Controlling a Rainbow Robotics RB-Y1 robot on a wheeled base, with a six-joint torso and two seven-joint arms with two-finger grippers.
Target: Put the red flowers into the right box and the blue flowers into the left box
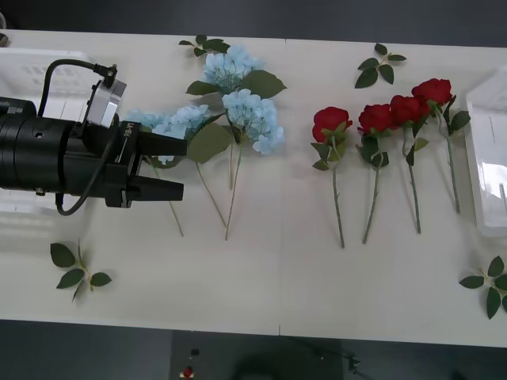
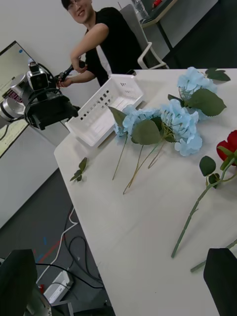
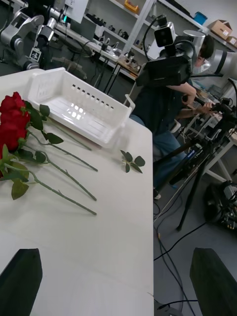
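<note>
Fingers of the left gripper (image 1: 176,169) are sitting apart, reaching toward the blue flowers (image 1: 238,111) at 3 o'clock. Next, it needs to close on one stem.

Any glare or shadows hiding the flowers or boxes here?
Front view: even light, soft shadows; the right box glares near white; the open left gripper overlaps the blue flowers. Left wrist view: bright patch on that box's floor, red flowers plain. Right wrist view: right gripper open, no glare on the left box.
</note>
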